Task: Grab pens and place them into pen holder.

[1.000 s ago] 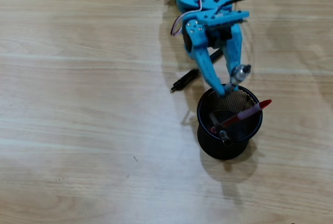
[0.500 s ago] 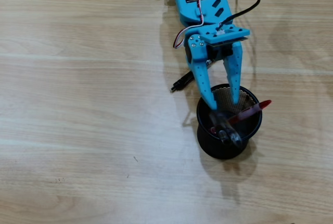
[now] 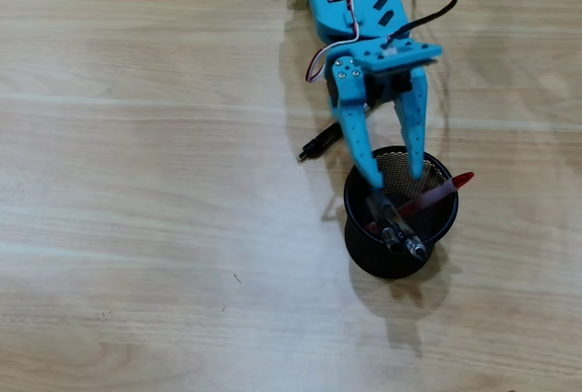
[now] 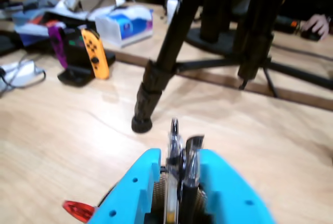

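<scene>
In the overhead view a black mesh pen holder (image 3: 364, 246) stands on the wooden table. It holds a red pen (image 3: 446, 190) leaning right and two clear and black pens (image 3: 398, 228) leaning toward its near rim. My blue gripper (image 3: 396, 178) hangs over the holder's far side, jaws spread, tips just inside the rim, holding nothing. In the wrist view the two pens (image 4: 177, 151) stick up between the blue fingers (image 4: 140, 182), with the red pen's end (image 4: 78, 209) at lower left. One black pen (image 3: 320, 141) lies on the table left of the gripper.
In the wrist view a black tripod leg (image 4: 148, 91) stands on the table ahead. Game controllers on a dock (image 4: 86, 52), a white and blue box (image 4: 125, 24) and clutter sit at the far left edge.
</scene>
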